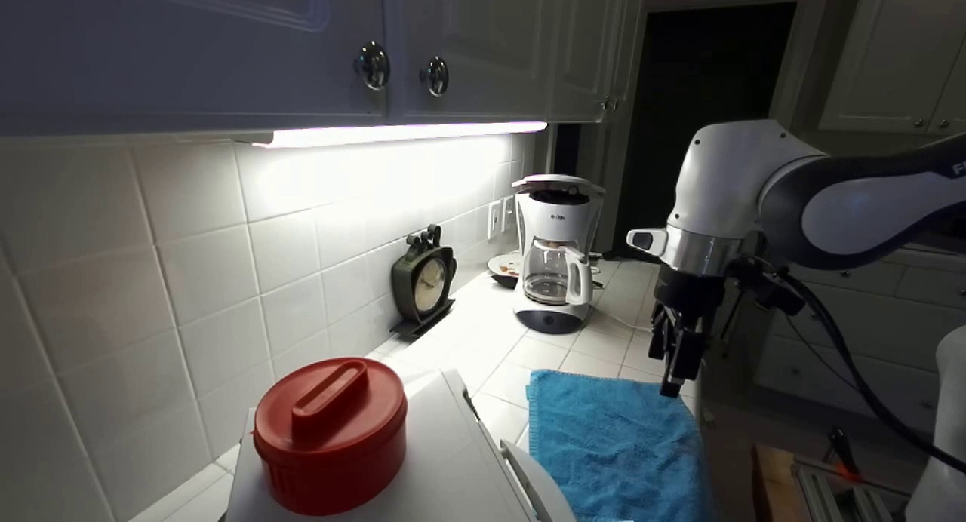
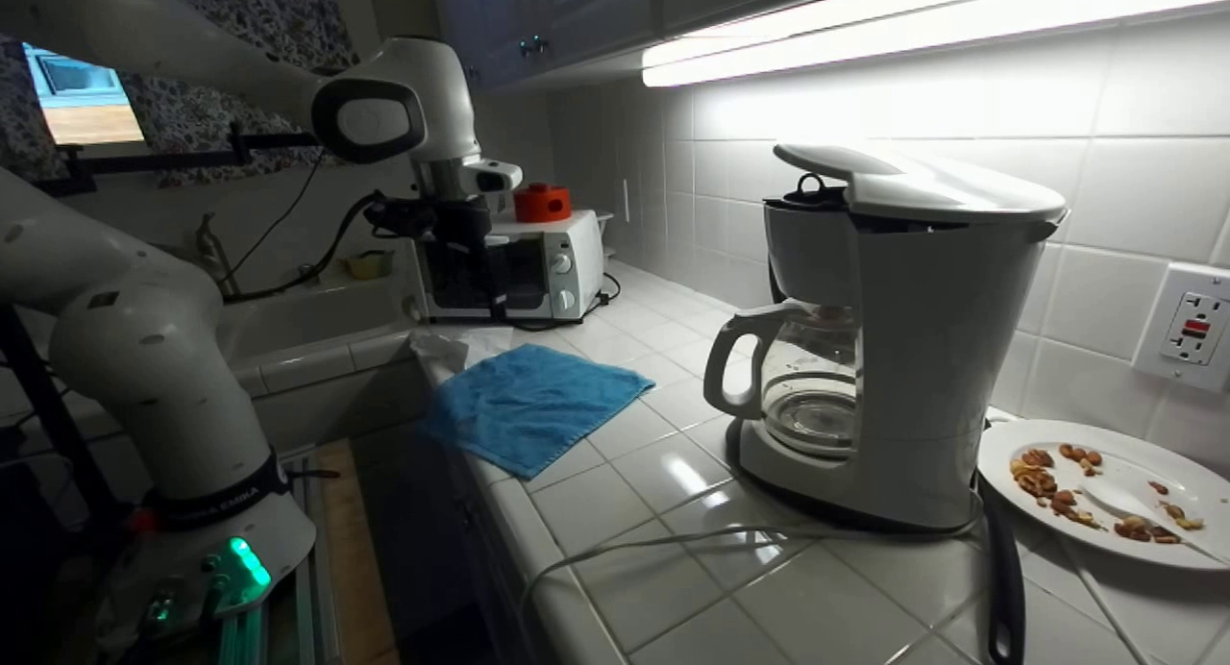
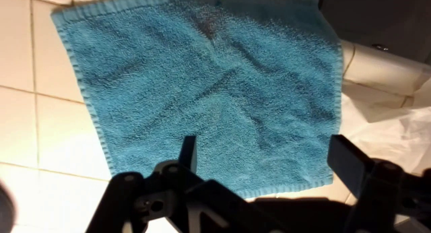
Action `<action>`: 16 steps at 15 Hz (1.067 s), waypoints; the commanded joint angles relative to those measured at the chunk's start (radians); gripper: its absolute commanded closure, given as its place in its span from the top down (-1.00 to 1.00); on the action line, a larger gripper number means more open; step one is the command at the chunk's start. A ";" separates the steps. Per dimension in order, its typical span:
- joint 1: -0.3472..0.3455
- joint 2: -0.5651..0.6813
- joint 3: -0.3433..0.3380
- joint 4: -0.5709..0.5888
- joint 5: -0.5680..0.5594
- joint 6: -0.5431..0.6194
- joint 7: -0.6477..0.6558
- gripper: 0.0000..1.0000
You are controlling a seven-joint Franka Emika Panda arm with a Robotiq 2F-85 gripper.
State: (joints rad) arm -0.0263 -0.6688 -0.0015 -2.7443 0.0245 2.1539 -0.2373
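Observation:
My gripper (image 3: 262,142) is open and empty in the wrist view, its two black fingers wide apart. A blue towel (image 3: 208,91) lies spread and slightly wrinkled on the tiled counter below it. The towel shows in both exterior views (image 1: 611,439) (image 2: 538,406), with one side hanging over the counter's front edge. In an exterior view the gripper (image 1: 662,373) points down above the towel, near the counter's front edge. It also shows in front of the toaster oven (image 2: 577,261) in an exterior view. The fingers appear apart from the towel.
A white coffee maker (image 2: 922,357) with a glass pot stands by the wall, its lid raised. A plate (image 2: 1134,444) with nuts is behind it. A red lidded container (image 1: 332,431) sits on the toaster oven. White crumpled sheeting (image 3: 387,135) lies beside the towel. Cabinets hang overhead.

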 commanded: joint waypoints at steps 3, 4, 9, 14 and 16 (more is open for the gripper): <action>-0.021 -0.164 0.021 -0.030 -0.114 -0.080 0.125 1.00; -0.021 -0.172 0.020 -0.017 -0.121 -0.096 0.134 1.00; -0.015 -0.211 0.012 -0.001 -0.129 -0.121 0.154 1.00; -0.014 -0.230 0.011 0.000 -0.122 -0.121 0.166 1.00; -0.013 -0.234 0.011 0.000 -0.120 -0.122 0.168 1.00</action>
State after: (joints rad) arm -0.0396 -0.8701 0.0091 -2.7418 -0.0771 2.0602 -0.0963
